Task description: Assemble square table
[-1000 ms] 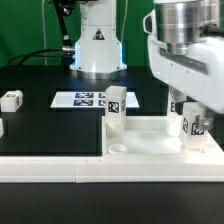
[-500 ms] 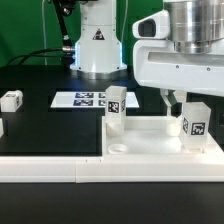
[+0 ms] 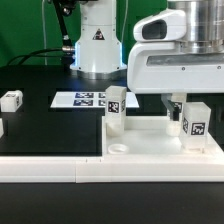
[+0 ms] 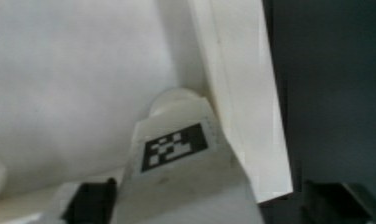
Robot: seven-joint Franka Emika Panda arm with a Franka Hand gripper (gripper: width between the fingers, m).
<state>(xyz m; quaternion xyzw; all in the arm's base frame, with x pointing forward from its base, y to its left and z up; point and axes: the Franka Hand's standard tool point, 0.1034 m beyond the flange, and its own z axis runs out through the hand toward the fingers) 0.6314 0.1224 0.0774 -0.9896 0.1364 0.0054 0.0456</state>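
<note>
The square table top (image 3: 150, 140) lies white at the exterior view's right, its raised rim (image 4: 238, 90) also showing in the wrist view. One tagged white leg (image 3: 115, 106) stands upright at its far left corner. A second tagged leg (image 3: 195, 120) stands upright at the right. My gripper (image 3: 180, 108) hangs just above and around that leg. In the wrist view the leg (image 4: 176, 150) sits between my dark fingers (image 4: 100, 197), with a small gap on each side. The gripper (image 4: 211, 200) looks open. Its far finger is faint to the right of the leg in the exterior view.
The marker board (image 3: 85, 99) lies flat on the black table behind the top. A loose white leg (image 3: 10, 100) lies at the exterior view's left, with another at the left edge (image 3: 2, 127). A long white border rail (image 3: 45, 168) runs along the front.
My gripper has turned about its axis. The right leg still stands in the same spot with its tag fully showing.
</note>
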